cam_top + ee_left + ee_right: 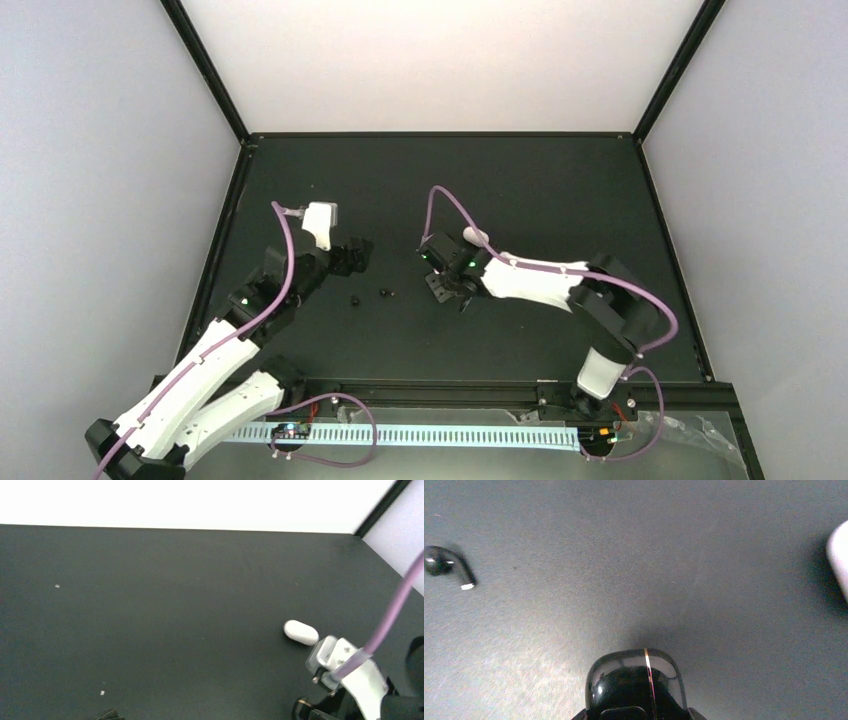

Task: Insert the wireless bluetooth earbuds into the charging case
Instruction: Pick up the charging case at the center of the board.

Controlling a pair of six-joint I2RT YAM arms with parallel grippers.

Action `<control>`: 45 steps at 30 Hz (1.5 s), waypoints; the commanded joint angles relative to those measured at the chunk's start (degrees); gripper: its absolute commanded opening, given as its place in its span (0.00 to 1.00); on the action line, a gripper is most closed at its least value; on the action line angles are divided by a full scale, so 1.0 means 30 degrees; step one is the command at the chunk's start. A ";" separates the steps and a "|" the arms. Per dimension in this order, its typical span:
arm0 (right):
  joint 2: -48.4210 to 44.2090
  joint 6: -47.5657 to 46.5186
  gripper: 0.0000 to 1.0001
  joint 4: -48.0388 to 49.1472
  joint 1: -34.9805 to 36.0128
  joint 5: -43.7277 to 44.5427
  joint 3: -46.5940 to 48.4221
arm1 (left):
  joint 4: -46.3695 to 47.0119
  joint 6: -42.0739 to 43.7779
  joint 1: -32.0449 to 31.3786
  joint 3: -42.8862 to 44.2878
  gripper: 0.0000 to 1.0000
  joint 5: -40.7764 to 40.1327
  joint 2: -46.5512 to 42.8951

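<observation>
Two tiny black earbuds lie on the black table between the arms. One earbud shows at the far left of the right wrist view. A rounded white object lies just behind the right wrist. It also shows in the left wrist view and at the right edge of the right wrist view. My left gripper hovers behind the earbuds and looks open and empty; only one fingertip shows in its own view. My right gripper holds the glossy black charging case, to the right of the earbuds.
The black table has a raised black frame all round and white walls behind. Tiny white specks lie on the table. The right arm's wrist and purple cable fill the lower right of the left wrist view.
</observation>
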 commanded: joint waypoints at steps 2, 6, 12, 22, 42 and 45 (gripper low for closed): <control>-0.4512 -0.0600 0.24 0.2306 0.0036 -0.0313 -0.2216 | 0.0590 -0.0968 0.0126 0.0367 0.99 0.4923 0.1041; -0.8240 -0.1074 0.24 0.2480 0.0392 -0.0958 -0.3769 | 0.2435 -0.2099 0.0105 0.0016 0.99 1.0040 0.2049; -1.3120 -0.2318 0.24 0.2330 0.0891 -0.2281 -0.5351 | 0.4839 -0.4469 0.0044 0.0458 0.97 1.5234 0.4823; -1.5428 -0.3446 0.24 0.1346 0.1307 -0.2520 -0.5411 | 0.5125 -0.5139 -0.0984 0.2570 0.77 1.8361 0.9050; -1.4858 -0.3859 0.24 0.1354 0.1737 -0.2323 -0.4727 | 0.4831 -0.4926 -0.2113 0.3436 0.42 1.8900 1.0368; -1.4789 -0.3820 0.24 0.1491 0.1802 -0.2256 -0.4687 | 0.4866 -0.4959 -0.2300 0.3492 0.38 1.9177 1.1031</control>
